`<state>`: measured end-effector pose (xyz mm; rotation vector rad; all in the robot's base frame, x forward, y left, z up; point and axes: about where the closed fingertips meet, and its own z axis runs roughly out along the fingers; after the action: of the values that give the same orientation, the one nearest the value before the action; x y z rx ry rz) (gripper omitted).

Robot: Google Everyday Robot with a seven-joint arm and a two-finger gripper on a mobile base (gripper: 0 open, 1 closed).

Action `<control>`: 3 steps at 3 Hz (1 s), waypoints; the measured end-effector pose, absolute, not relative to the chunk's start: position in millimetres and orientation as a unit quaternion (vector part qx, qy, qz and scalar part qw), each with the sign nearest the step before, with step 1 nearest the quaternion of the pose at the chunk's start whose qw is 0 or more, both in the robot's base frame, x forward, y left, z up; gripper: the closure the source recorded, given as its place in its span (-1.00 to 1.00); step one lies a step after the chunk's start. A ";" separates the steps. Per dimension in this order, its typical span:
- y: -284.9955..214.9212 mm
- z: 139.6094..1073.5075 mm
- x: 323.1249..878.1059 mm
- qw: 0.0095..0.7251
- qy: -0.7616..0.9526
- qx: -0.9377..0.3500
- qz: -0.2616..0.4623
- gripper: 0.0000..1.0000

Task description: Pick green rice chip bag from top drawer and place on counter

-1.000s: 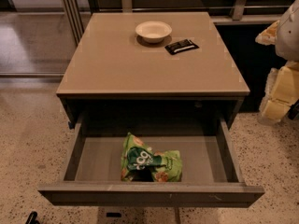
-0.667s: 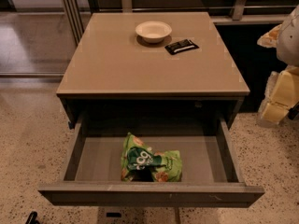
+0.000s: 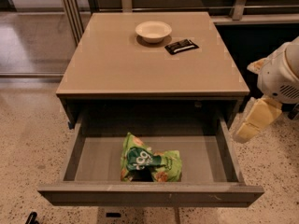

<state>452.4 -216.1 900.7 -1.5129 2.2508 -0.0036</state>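
Note:
The green rice chip bag (image 3: 148,161) lies crumpled on the bare bottom of the open top drawer (image 3: 205,157), near its front middle. The counter (image 3: 140,64) is the tan top of the cabinet above the drawer. My gripper (image 3: 254,122) hangs at the right edge of the view, outside the drawer's right side and level with the counter's front corner. It is well apart from the bag and holds nothing that I can see.
A white bowl (image 3: 153,31) and a small flat black packet (image 3: 181,46) sit at the back of the counter. Speckled floor surrounds the cabinet. A glass partition stands at the left, and a dark rail and wall run behind.
My gripper and arm have moved down and slightly left at the right edge. The bag and the drawer have not moved.

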 end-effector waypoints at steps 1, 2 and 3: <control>-200.1 857.1 461.7 0.215 0.816 -0.535 0.033 -1.00; -200.1 857.2 461.7 0.216 0.816 -0.535 0.033 -1.00; -202.7 850.6 457.0 0.219 0.825 -0.519 0.036 -1.00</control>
<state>457.0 -202.7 850.6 -1.4362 2.2833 0.0989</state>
